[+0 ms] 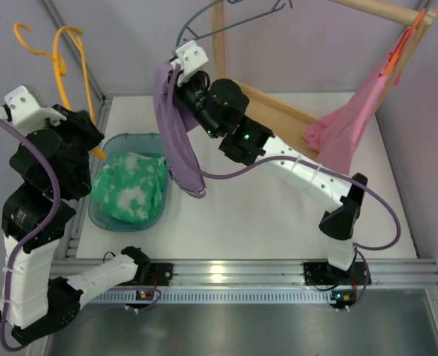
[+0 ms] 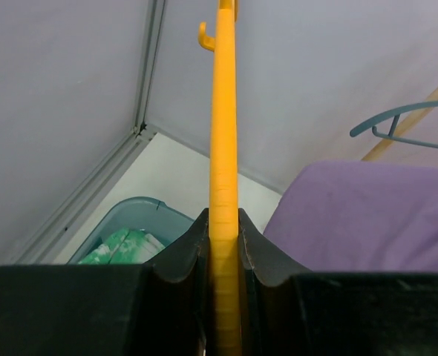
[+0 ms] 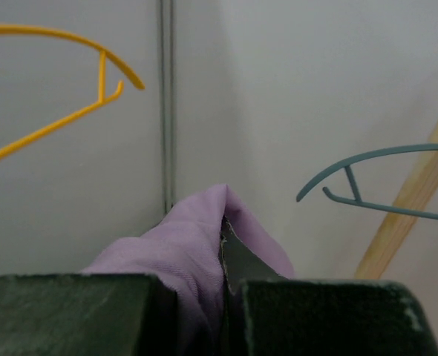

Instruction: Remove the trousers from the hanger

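Note:
The yellow-orange hanger [image 1: 64, 59] stands upright at the far left, bare of cloth, and my left gripper [image 1: 93, 137] is shut on its lower bar. In the left wrist view the hanger [image 2: 223, 148] runs straight up between my jaws. The lilac trousers [image 1: 176, 133] hang free of it, over the middle of the table by the teal basin. My right gripper [image 1: 176, 74] is shut on their top fold, which drapes over one finger in the right wrist view [image 3: 193, 245]. The trousers also show in the left wrist view [image 2: 367, 215].
A teal basin [image 1: 108, 148] holds green-and-white patterned cloth [image 1: 130, 187] at the left. A grey-blue hanger [image 1: 234, 15] hangs at the back. A pink garment [image 1: 349, 126] on an orange-red hanger [image 1: 401, 48] hangs from the wooden rack [image 1: 278, 111] at the right.

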### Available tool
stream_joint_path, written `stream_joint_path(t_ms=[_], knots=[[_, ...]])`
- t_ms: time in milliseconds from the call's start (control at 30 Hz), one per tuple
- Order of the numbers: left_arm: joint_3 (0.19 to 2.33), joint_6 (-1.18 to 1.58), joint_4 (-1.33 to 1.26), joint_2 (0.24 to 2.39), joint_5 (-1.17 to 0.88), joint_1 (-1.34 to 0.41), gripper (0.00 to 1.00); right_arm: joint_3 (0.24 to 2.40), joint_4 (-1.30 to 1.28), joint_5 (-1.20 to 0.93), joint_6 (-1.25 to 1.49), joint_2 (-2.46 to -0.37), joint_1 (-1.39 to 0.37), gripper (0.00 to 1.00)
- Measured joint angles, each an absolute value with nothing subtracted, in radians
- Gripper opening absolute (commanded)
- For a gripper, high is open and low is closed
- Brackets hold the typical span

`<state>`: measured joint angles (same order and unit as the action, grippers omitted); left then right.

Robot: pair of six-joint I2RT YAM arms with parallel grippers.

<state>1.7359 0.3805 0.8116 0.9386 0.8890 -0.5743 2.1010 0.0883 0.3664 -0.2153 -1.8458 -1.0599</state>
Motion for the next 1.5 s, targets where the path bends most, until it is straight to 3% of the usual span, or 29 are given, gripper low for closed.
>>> stream_joint_path(t_ms=[300, 467, 867, 1500], knots=[[1.752, 0.344, 0.816, 0.950, 0.879, -0.574, 0.00, 2.070, 0.202, 0.318, -0.334, -2.017, -1.105, 0.00], [1.758, 0.329, 0.816, 0.953, 0.880, -0.574, 0.00, 2.160, 0.209, 0.303, -0.358, -2.130, -1.106, 0.00], [1.773, 0.305, 0.816, 0.927, 0.905, -0.574, 0.00, 2.220, 0.276, 0.324, -0.316, -2.156, -1.120, 0.00], [1.817, 0.255, 0.801, 0.955, 0.924, -0.574, 0.00, 2.005, 0.329, 0.352, -0.147, -2.230, -1.202, 0.00]])
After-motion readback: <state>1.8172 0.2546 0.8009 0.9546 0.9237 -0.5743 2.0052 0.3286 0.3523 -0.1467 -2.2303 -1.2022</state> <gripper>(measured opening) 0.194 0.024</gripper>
